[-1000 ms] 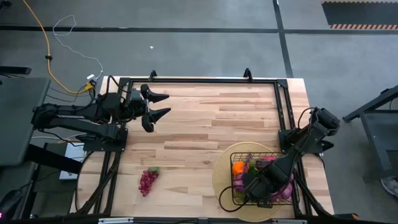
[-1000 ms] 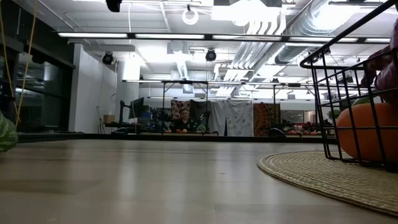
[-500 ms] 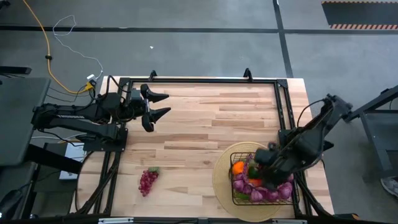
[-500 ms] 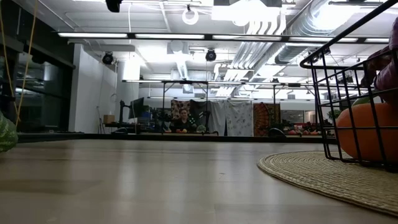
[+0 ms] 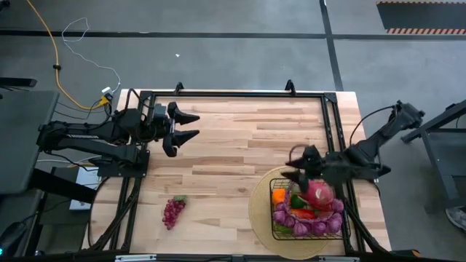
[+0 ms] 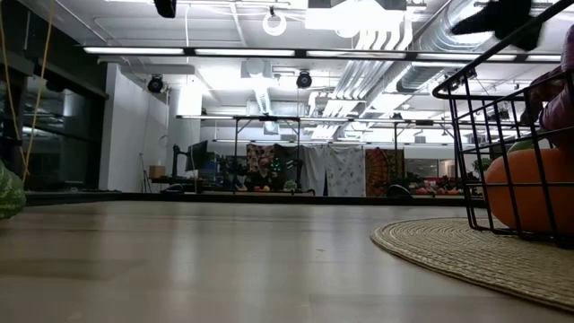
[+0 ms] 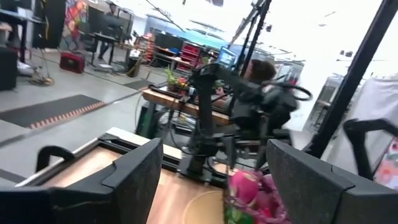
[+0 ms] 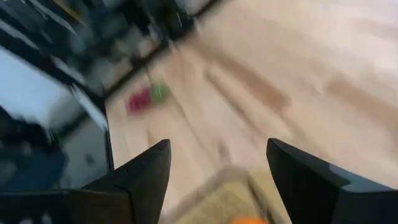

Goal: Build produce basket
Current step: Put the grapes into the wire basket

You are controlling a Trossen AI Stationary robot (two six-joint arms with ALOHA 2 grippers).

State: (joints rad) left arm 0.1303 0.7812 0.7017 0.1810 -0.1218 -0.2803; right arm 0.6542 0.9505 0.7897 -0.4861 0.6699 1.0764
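Note:
The black wire basket [image 5: 280, 231] stands on a round woven mat [image 5: 258, 200] at the table's near right. In it lie a pink dragon fruit [image 5: 319, 193], an orange [image 5: 278, 196], purple bulbs [image 5: 304, 227] and something green. One grape bunch [image 5: 173, 211] with a green leaf lies loose on the wood at the near left; the right wrist view shows it too [image 8: 145, 98]. My right gripper [image 5: 293, 165] hovers open above the basket's far left corner, touching nothing. My left gripper [image 5: 195, 125] waits open at the far left.
Bare wood runs between the loose grapes and the mat. The low view shows the basket's wire wall [image 6: 502, 135] with the orange [image 6: 529, 193] behind it, the mat's edge [image 6: 448, 247], and a green rounded thing [image 6: 7, 193] at the picture's left edge. A black frame rail [image 5: 233, 94] borders the table.
My right gripper has risen out of the basket and drawn back toward the table's far side, now hovering over the basket's far left corner. The pink dragon fruit, covered by the gripper before, now lies in view on top of the produce.

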